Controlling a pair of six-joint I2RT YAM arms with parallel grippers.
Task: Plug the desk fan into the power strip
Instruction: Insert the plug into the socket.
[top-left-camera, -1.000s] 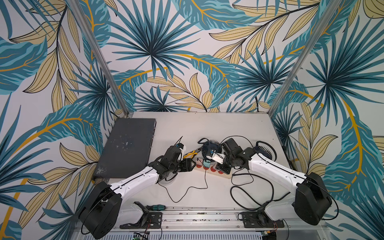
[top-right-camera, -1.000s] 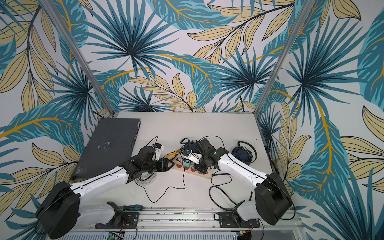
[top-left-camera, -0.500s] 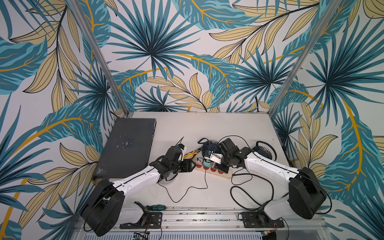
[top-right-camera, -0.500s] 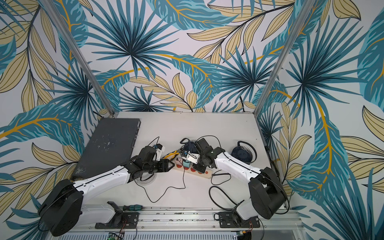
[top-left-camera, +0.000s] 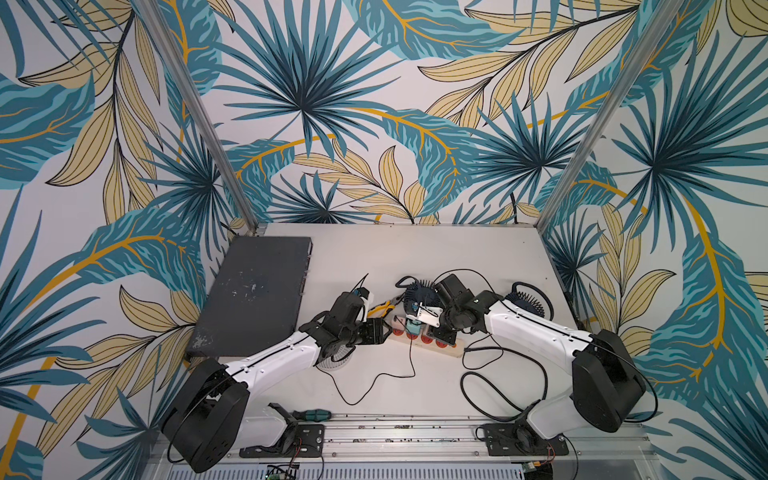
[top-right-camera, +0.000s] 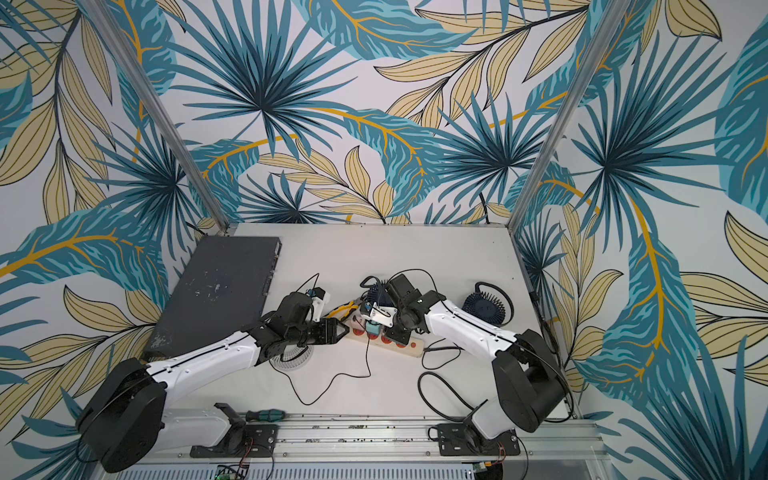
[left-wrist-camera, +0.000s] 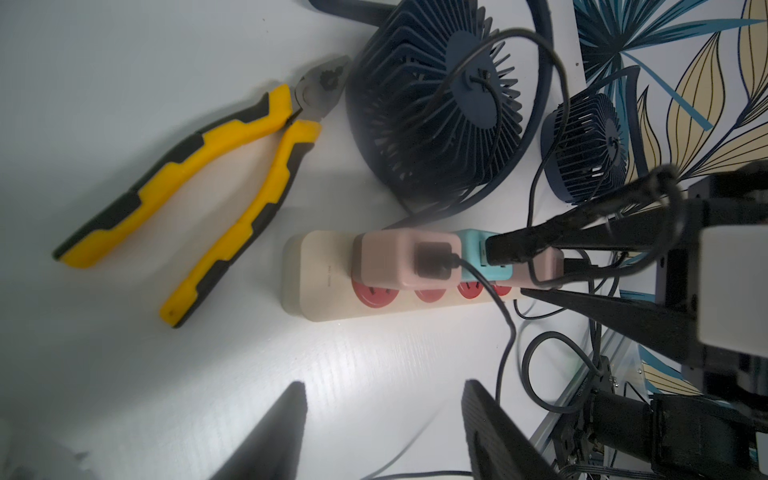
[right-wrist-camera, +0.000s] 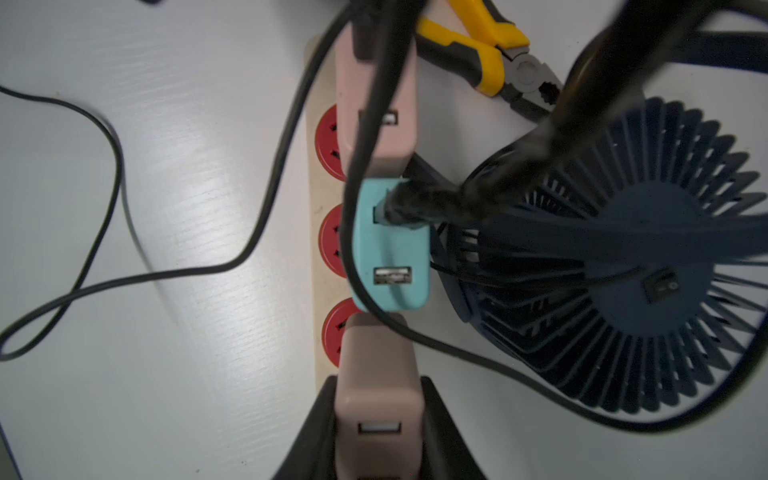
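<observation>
Now the long cream-beige power strip (left-wrist-camera: 316, 282) lies on the white counter (top-left-camera: 415, 257), pointing arm to arm: right hand (right-wrist-camera: 379, 386) pinches the nearest pink adapter cube (right-wrist-camera: 376, 357), left hand (left-wrist-camera: 383, 388) spread, empty, at the opposite end.

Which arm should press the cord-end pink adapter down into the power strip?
Right, most likely. The right gripper is shut on that pink adapter, which sits on the power strip. The left gripper is open and empty, off the strip's other end, near the pliers.
</observation>
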